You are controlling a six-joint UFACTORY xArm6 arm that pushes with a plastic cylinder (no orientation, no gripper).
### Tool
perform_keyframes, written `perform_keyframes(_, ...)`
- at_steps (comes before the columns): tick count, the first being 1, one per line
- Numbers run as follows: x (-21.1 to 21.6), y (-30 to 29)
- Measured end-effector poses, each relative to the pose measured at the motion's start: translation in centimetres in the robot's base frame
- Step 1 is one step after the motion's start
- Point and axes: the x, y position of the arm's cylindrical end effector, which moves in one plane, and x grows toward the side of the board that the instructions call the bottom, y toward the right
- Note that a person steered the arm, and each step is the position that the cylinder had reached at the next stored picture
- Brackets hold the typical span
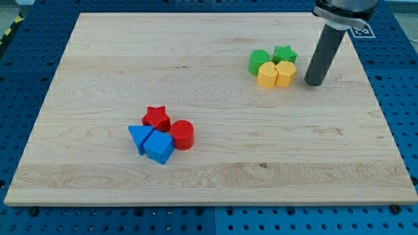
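My tip (313, 82) rests on the board at the view's upper right, just right of a tight cluster of blocks. Nearest to it is a yellow hexagon block (285, 74), a small gap away. Left of that sits a yellow heart-like block (266, 75). Behind them stand a green star (284, 54) and a green round block (259, 61). Far off at the lower left lies a second cluster: a red star (157, 117), a red cylinder (183, 134), a blue triangle (138, 136) and a blue angular block (159, 148).
The wooden board (98, 65) lies on a blue perforated table (398, 78). The arm's dark body (344, 8) enters from the view's top right, with a black and white marker tag (360, 29) beside it.
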Motion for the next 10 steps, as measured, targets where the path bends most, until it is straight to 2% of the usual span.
perform_keyframes(1, -1.3, -0.3)
perform_keyframes(2, -4.7, -1.0)
perform_keyframes(4, -4.7, -6.7)
perform_keyframes(6, -4.4, -7.0)
perform_keyframes(9, -0.7, -7.5)
perform_keyframes(10, -2.4, -7.5)
